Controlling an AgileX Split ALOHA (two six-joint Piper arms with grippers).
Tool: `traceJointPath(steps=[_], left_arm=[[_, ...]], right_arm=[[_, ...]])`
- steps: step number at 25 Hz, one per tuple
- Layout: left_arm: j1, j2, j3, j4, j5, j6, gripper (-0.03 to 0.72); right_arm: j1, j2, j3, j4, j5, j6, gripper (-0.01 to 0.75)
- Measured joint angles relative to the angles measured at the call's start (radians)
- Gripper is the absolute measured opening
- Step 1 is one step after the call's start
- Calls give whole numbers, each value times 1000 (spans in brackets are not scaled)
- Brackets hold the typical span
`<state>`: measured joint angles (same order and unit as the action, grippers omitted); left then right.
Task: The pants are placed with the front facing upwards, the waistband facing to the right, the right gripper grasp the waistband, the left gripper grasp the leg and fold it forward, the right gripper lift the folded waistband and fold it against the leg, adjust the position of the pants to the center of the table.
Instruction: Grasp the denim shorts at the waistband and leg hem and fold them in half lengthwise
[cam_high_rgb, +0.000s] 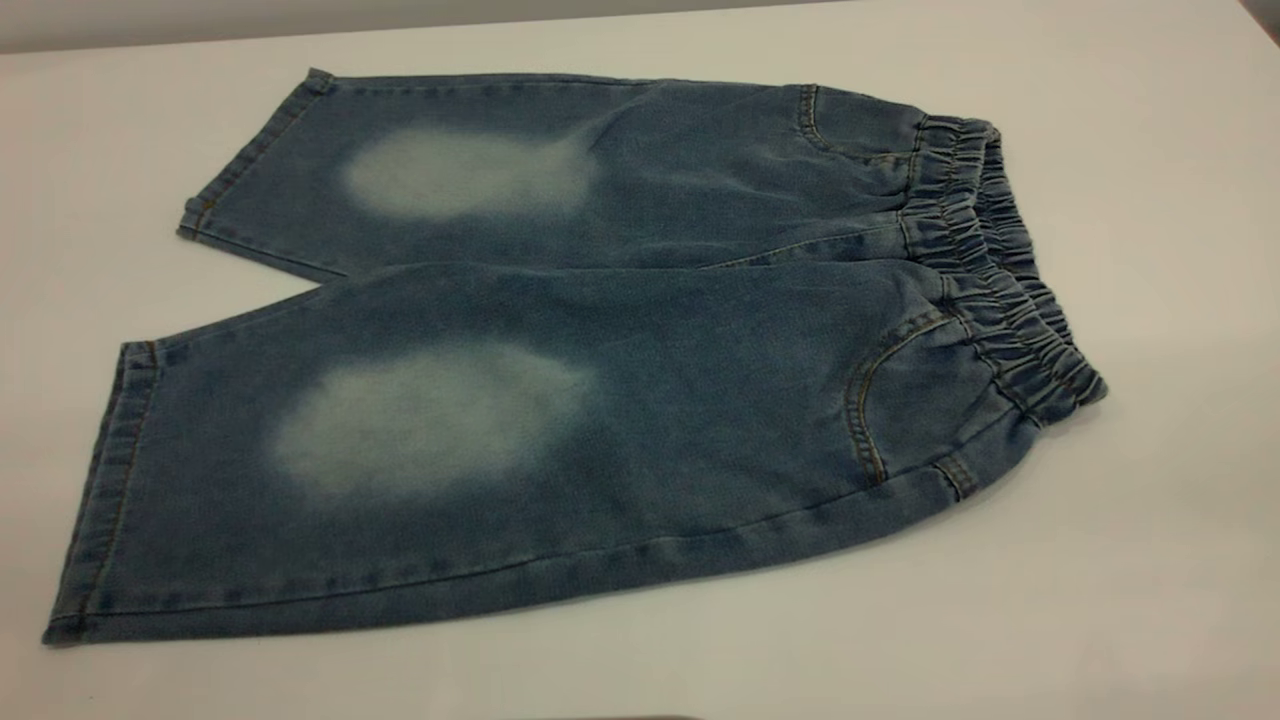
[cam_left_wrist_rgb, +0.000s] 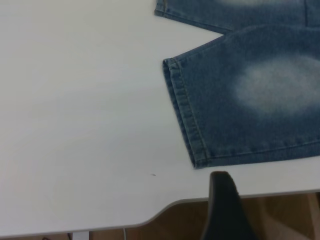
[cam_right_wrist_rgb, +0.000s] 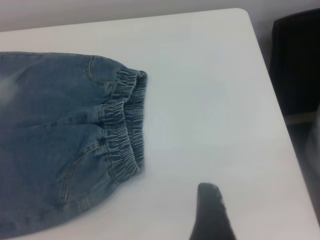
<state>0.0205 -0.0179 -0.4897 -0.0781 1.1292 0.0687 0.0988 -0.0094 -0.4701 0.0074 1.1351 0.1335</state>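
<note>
The pants (cam_high_rgb: 640, 400) lie flat and unfolded on the white table (cam_high_rgb: 1150, 560), front up, both legs spread toward the left. The puckered waistband (cam_high_rgb: 1000, 270) is at the right end. Neither gripper appears in the exterior view. In the left wrist view a black part of my left gripper (cam_left_wrist_rgb: 222, 205) hangs over the table's near edge, a short way from the near leg's hem (cam_left_wrist_rgb: 184, 117). In the right wrist view a black part of my right gripper (cam_right_wrist_rgb: 210, 212) sits above bare table, apart from the waistband (cam_right_wrist_rgb: 125, 130). Neither touches the pants.
The table's front edge and rounded corner (cam_left_wrist_rgb: 150, 216) show in the left wrist view, with wooden floor (cam_left_wrist_rgb: 280, 215) below. Beyond the table's right edge stands a dark object (cam_right_wrist_rgb: 297, 60). White table surrounds the pants on all sides.
</note>
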Motion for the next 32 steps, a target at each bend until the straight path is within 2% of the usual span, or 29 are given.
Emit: traceJointPath(steps=[14, 19, 26, 29, 32], left_arm=[[0, 0, 0, 0, 0, 0, 391], [0, 72, -53, -5, -48, -34, 391], [0, 494, -170, -48, -202, 118, 391], [0, 676, -192, -126, -260, 257, 406], [0, 845, -202, -233, -330, 383, 454]], right_arm=[[0, 8, 0, 5, 0, 0, 440], [0, 158, -20, 79, -26, -18, 440], [0, 537, -24, 201, -217, -140, 445], [0, 698, -24, 309, -296, -257, 486], [0, 861, -24, 436, -374, -355, 538]])
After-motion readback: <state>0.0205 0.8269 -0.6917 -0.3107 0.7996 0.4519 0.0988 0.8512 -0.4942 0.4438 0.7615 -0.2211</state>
